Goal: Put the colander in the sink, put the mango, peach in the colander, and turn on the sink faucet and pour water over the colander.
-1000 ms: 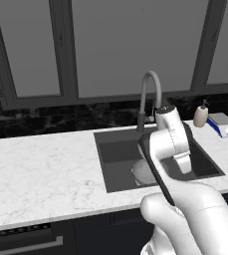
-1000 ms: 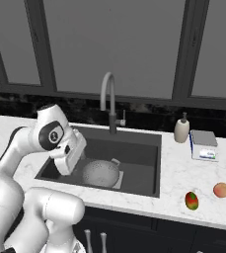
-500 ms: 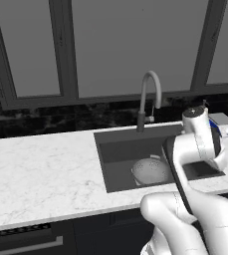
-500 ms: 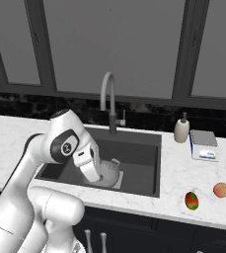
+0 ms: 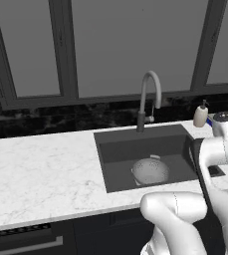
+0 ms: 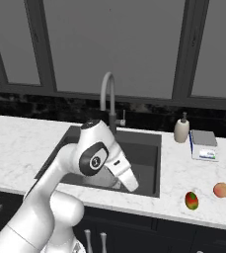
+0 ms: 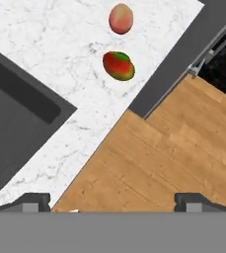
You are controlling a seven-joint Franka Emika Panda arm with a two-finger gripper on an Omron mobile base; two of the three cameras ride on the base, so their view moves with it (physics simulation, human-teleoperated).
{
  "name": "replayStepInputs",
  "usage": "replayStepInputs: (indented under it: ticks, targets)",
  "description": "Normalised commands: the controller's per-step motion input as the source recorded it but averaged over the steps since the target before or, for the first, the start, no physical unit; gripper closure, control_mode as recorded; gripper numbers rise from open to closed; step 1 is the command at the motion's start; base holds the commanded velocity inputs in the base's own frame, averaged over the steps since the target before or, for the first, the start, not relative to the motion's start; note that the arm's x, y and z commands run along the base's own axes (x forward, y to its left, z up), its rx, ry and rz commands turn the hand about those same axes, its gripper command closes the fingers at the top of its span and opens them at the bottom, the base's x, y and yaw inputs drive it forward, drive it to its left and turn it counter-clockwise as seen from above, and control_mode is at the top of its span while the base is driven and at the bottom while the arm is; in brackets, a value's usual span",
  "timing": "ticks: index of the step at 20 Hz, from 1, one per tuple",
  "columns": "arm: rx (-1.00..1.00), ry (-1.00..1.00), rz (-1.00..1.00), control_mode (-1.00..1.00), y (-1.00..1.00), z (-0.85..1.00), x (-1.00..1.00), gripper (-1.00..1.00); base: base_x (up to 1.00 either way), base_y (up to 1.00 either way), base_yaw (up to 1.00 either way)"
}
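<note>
The grey holed colander sits on the floor of the dark sink, below the arched sink faucet; no water runs. On the white counter right of the sink lie the red-green mango and, beyond it, the pale orange-pink peach. The hand view looks down on the mango and peach near its top, with a sink corner at the left. My gripper is open and holds nothing; it hovers over the counter's front edge, well short of the fruit.
A pump bottle and a blue-and-white flat device stand at the back right of the counter. Wooden floor lies beyond the counter edge. My arm hides part of the basin in the right base view.
The arm has swung right, from above the colander to the sink's right side. The colander stays in the sink, uncovered in the left base view.
</note>
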Motion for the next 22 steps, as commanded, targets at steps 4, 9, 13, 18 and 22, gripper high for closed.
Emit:
replayStepInputs:
  ticks: [4, 9, 13, 18, 22]
  targets:
    - [0.0, 0.28, 0.19, -1.0, -0.89, 0.0, 0.04, -1.0, 0.0, 0.0, 0.0]
    - [0.0, 0.18, 0.17, -1.0, -0.92, -0.05, 0.11, -1.0, 0.0, 0.0, 0.0]
    - [0.0, 0.15, 0.19, -1.0, -0.89, -0.07, 0.1, -1.0, 0.0, 0.0, 0.0]
    - [0.03, 0.18, 0.23, -1.0, -0.81, -0.17, 0.22, -1.0, 0.0, 0.0, 0.0]
    - [0.17, 0.01, 0.36, -1.0, -0.6, -0.32, 0.33, -1.0, 0.0, 0.0, 0.0]
